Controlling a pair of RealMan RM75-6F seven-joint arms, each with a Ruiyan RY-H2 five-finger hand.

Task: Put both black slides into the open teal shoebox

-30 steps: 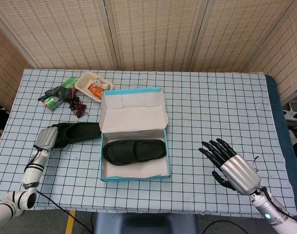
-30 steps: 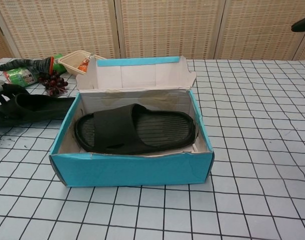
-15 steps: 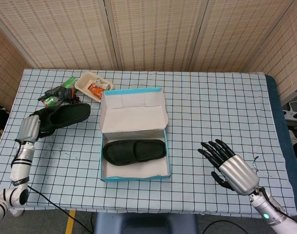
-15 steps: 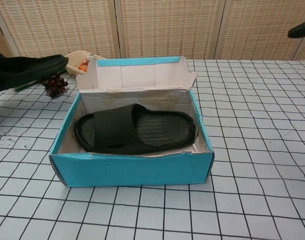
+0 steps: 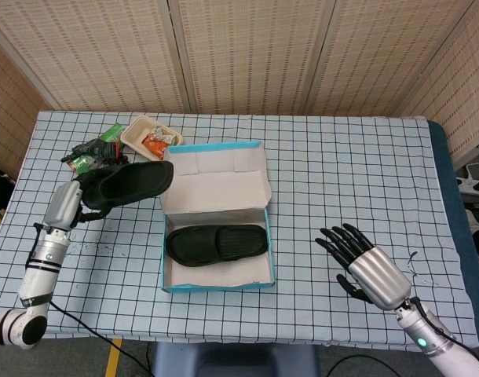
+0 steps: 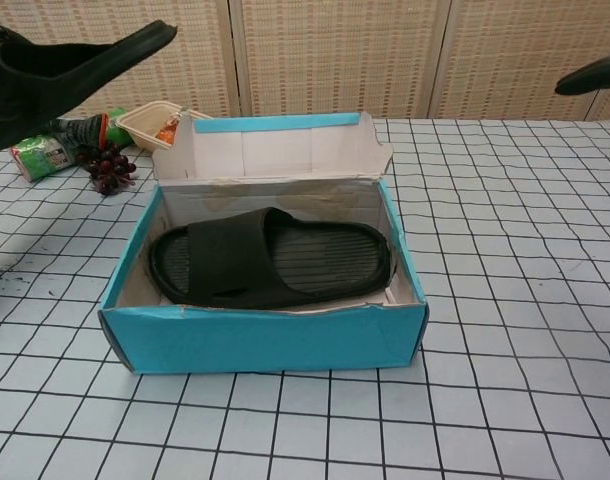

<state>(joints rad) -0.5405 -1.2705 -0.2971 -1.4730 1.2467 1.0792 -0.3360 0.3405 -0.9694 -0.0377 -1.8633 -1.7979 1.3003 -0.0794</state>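
Gripping one slide (image 5: 128, 183) by its strap end, the left hand (image 5: 70, 202) had it lifted off the table (image 5: 341, 165), just left of the box (image 5: 216, 224). Slide was tilted, heel end highest and pointing toward the box's upright lid flap (image 5: 214, 179); in chest view it showed as a dark wedge (image 6: 75, 65) up at the top-left, above the box's far-left corner. Fingers were wrapped round the slide's strap part, so the hand was closed on it.

2nd slide (image 5: 217, 243) lay flat inside the box, sole down, lengthwise across the floor, strap toward the box's left side; chest view showed it (image 6: 270, 258) filling most of the floor.

Right hand (image 5: 363, 266) hung well right of the box, near the table's front edge, fingers spread apart and straight, holding nothing. Chest view caught only a dark fingertip (image 6: 590, 77) at the right edge.

Beyond the box's far-left corner: a food tray (image 5: 151, 138) w/ orange packets, a green packet (image 5: 86, 162), a dark glove-like item (image 5: 90, 148), and a bunch of dark grapes (image 6: 107, 166). Table had a blue grid cloth.
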